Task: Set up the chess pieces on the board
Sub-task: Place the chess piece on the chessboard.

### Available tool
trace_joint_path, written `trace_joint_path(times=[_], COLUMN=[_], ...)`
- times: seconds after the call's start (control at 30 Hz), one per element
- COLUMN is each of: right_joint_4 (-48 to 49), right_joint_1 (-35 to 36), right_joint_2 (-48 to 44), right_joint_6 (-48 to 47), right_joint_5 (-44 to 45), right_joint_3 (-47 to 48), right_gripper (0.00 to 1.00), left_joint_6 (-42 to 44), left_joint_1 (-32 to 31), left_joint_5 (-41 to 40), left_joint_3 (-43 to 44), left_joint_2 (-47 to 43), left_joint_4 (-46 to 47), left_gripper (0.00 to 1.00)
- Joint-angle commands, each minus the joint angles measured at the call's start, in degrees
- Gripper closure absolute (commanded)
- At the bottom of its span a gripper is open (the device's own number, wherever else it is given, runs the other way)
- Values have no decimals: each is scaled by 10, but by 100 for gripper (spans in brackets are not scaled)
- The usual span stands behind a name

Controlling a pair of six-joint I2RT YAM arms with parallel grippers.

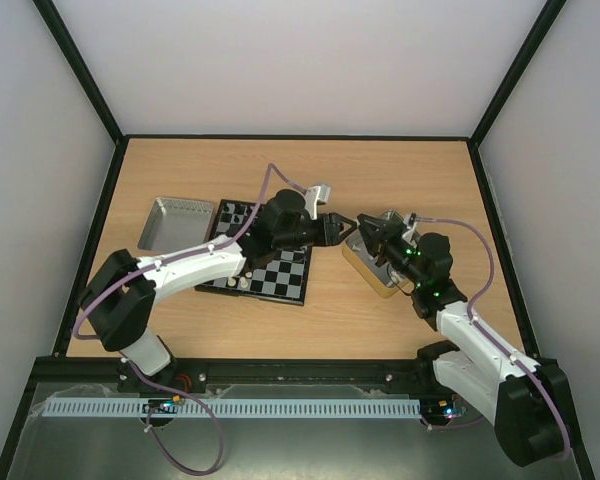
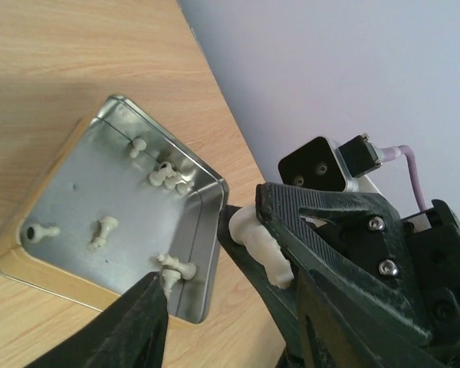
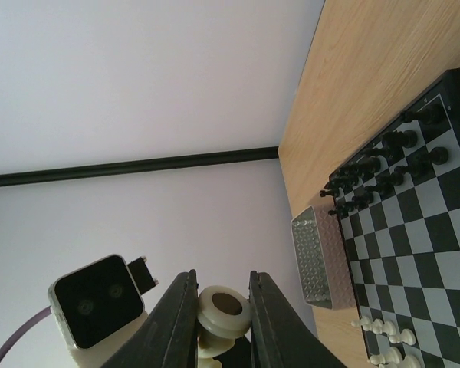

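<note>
- Pale walls and a black frame close in the wooden worktop (image 1: 310, 170) in the overhead view.
- From above, the board (image 1: 280, 282) lies left of centre. A grey tray (image 1: 175, 222) sits just off its far left corner and a gold-sided tin (image 1: 366, 276) stands to its right.
- Black pieces (image 1: 237, 212) stand along the board's far edge and a few white ones (image 1: 242, 283) along its near edge.
- The left arm stretches over the board. The left fingers (image 1: 338, 226) and right fingers (image 1: 368, 232) meet almost tip to tip between board and tin. What they grip is too small to tell from here.
- The left wrist view alone shows the inside of the tin, where loose cream chess pieces (image 2: 103, 232) lie on their sides, scattered.
- In front of the tin, the right fingers are closed on one white piece (image 2: 259, 244). It is cream and slanted, with its rounded wide end up-left toward the tin and its narrower end down-right.
- The left fingers stand partly apart with nothing between them, and the held piece is just beside one of them.
- The right wrist view shows that piece end-on. Its round base faces the lens, its long axis runs away along the fingers, and it is pinched from both sides.
- Behind it, black pieces stand upright in two rows on the board, with white ones at the frame's lower edge. The tray is seen edge-on.
</note>
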Motion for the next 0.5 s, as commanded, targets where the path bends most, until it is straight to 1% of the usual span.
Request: trace_joint_path(times=[0.0,0.13,0.27,0.37,0.47], right_joint_4=[32,30,25,20,24], right_joint_1=[3,4,4,4,4], right_joint_2=[5,12,11,10,6], right_joint_6=[-11,-18,-29,-37,-43], right_joint_5=[-23,-30,-28,-31,-37], right_joint_3=[-4,0,3,6,9], right_gripper=[85,84,84,84,84], left_joint_6=[-3,-1,-1,5,7], left_joint_1=[-4,-5,-6,-5,-6], left_joint_5=[19,23,4,7,16], left_joint_3=[29,38,31,34,34], left_joint_2=[16,24,17,17,17], left_joint_4=[7,5,8,5,7], left_gripper=[55,65,69,70,76])
